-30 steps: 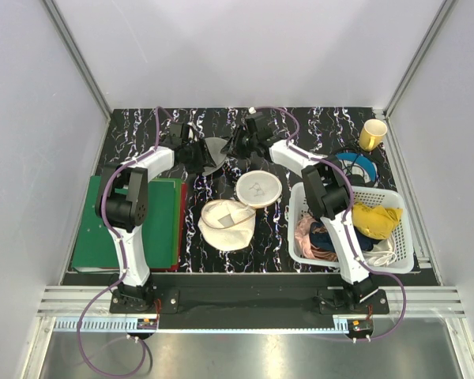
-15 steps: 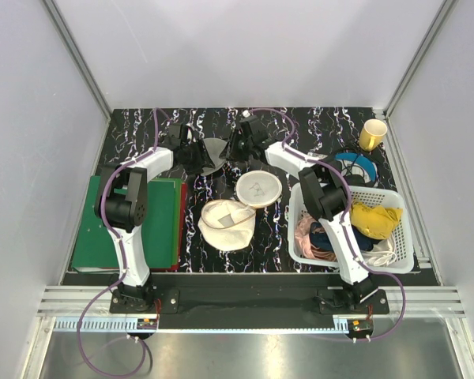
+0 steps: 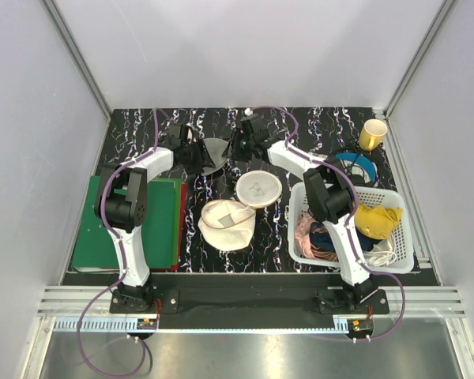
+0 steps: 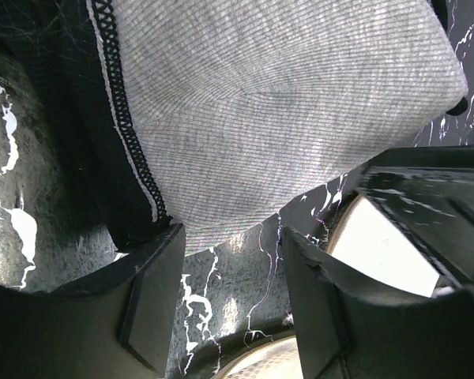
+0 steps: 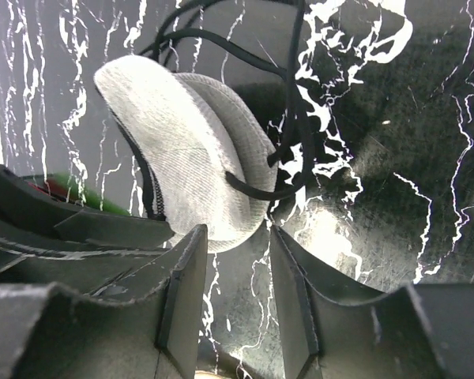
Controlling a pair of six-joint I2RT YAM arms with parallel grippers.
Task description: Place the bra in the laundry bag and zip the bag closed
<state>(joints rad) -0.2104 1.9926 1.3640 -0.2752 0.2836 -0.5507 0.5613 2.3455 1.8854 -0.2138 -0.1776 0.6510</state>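
The bra [image 3: 213,151], a grey cup with black lace trim and black straps, lies on the black marbled table at the back middle. My left gripper [image 3: 196,153] is open just left of it; the left wrist view shows the grey cup [image 4: 276,103] right beyond the open fingers. My right gripper [image 3: 238,147] is open just right of it; the right wrist view shows the cup [image 5: 189,158] and its straps ahead of the open fingers. The laundry bag [image 3: 238,209] lies open mid-table, one cream half [image 3: 259,189] with a small dark mark, the other half [image 3: 226,225] nearer.
A white lattice basket [image 3: 403,237] of clothes stands at the right. A yellow cup [image 3: 373,134] and a blue tape roll [image 3: 357,166] are at the back right. A green board [image 3: 164,225] lies on the left.
My right gripper has shifted slightly left toward the bra. The left gripper, bra and bag have not visibly moved.
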